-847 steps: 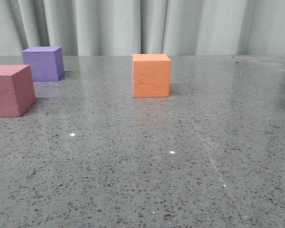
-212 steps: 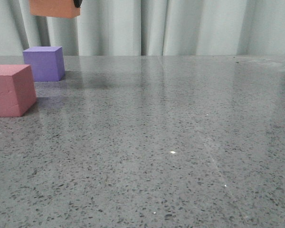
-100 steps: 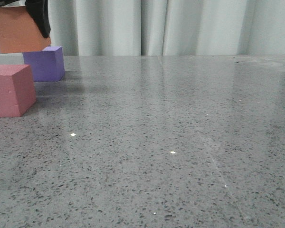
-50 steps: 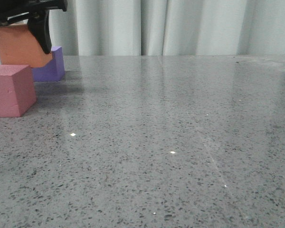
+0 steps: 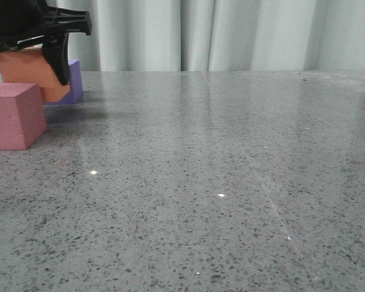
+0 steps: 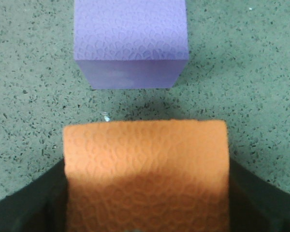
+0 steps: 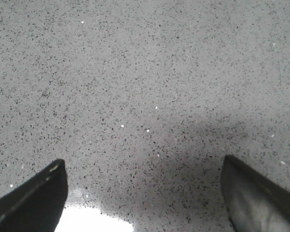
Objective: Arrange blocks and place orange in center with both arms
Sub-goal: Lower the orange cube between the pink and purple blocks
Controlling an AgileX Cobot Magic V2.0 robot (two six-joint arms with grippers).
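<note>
**A:** In the front view, where is the orange cube (image 5: 27, 72)?

**B:** The left gripper (image 5: 30, 58) holds it, low at the far left. It sits between the pink cube (image 5: 13, 115) in front and the purple cube (image 5: 75, 82) behind.

**A:** And from the left wrist?

**B:** The orange cube (image 6: 146, 175) is squeezed between the two black fingers (image 6: 34, 205). The purple cube (image 6: 131, 42) lies straight ahead, near but not touching. A strip of table (image 6: 29, 96) shows between them.

**A:** And the right wrist view?

**B:** The right gripper (image 7: 144, 193) is spread wide over bare table, holding nothing. The left arm is the one at the cubes, so setting the orange down looks like its job.
</note>
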